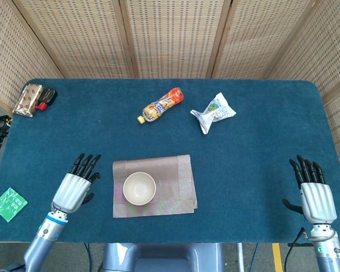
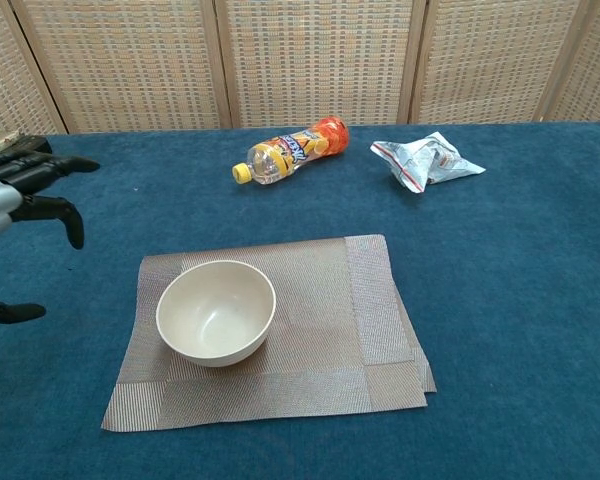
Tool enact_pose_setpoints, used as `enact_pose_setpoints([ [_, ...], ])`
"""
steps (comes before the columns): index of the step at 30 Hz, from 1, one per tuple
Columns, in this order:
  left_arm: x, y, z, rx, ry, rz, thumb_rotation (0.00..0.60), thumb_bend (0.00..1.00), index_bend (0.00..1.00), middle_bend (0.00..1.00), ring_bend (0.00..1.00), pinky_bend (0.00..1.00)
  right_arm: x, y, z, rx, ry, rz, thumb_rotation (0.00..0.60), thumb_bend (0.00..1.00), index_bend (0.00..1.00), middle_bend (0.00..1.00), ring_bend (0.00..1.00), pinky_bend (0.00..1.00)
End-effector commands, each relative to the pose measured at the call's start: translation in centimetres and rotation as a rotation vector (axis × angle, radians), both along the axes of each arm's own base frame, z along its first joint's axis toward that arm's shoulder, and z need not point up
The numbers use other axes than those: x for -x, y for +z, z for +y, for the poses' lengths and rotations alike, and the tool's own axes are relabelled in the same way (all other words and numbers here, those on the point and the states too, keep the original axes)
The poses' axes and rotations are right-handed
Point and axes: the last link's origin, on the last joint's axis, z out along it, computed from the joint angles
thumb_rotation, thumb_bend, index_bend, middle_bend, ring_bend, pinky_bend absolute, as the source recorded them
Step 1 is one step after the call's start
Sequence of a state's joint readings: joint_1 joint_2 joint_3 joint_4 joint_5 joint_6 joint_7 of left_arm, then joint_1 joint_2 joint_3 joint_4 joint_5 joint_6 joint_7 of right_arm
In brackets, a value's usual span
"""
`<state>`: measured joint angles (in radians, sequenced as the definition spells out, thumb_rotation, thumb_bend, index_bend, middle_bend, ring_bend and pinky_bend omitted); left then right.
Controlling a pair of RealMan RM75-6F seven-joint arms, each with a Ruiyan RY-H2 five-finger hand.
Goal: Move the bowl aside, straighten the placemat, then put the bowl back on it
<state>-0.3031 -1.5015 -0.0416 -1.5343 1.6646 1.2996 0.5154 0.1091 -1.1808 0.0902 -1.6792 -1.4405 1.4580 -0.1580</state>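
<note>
Stretching across both views, the blue-covered table carries everything in front of me, with woven screens closing it off behind. Near the front edge lies the grey-brown placemat, its right side folded over on itself so a doubled strip runs down that edge and the layers show uneven at the near right corner. On its left half the cream bowl stands upright and empty.

My left hand hovers over the cloth just beside the placemat's left edge, back up, dark fingertips spread apart and pointing toward the far side; it holds nothing and touches neither mat nor bowl. The bowl sits to its right, with a strip of mat and bare cloth between them. In the chest view the same hand enters from the left edge, fingers reaching right, above the table and apart from the mat.

My right hand rests near the table's front right corner, fingers apart and empty, well apart from the placemat and bowl.

Further back lie an orange-labelled bottle on its side and a crumpled snack packet beside it. A gold packet sits at the far left corner, with a small green packet lying near the table's front left corner.
</note>
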Motion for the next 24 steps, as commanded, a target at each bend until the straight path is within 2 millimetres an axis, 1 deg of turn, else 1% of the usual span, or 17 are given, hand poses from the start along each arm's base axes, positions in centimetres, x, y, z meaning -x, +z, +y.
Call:
enact_pose_setpoints([
  [1,-1.0,-1.8,0.2,0.035,-0.029,0.022,0.6,0.1,0.41,0.0,0.0,0.0,0.0,0.1,0.0,-0.001,0.0,-0.003,0.6,0.16,0.0,0.0,0.0,0.0],
  [6,-2.3,-3.8,0.5,0.068,-0.051,0.035,0.6,0.1,0.41,0.0,0.0,0.0,0.0,0.3,0.0,0.002,0.001,-0.013,0.6,0.16,0.0,0.0,0.0,0.0],
  [15,-5.0,-6.8,0.6,0.114,-0.119,0.062,0.6,0.11,0.45,0.0,0.0,0.0,0.1,0.6,0.0,0.005,-0.001,-0.026,0.6,0.16,0.0,0.0,0.0,0.0],
  [21,-5.9,-8.5,0.7,0.141,-0.116,0.069,0.6,0.12,0.48,0.0,0.0,0.0,0.1,0.7,-0.1,0.001,-0.001,-0.029,0.6,0.16,0.0,0.0,0.0,0.0],
  [24,-5.9,-8.9,0.8,0.143,-0.112,0.076,0.6,0.12,0.5,0.0,0.0,0.0,0.1,0.7,0.0,0.001,0.0,-0.029,0.6,0.16,0.0,0.0,0.0,0.0],
])
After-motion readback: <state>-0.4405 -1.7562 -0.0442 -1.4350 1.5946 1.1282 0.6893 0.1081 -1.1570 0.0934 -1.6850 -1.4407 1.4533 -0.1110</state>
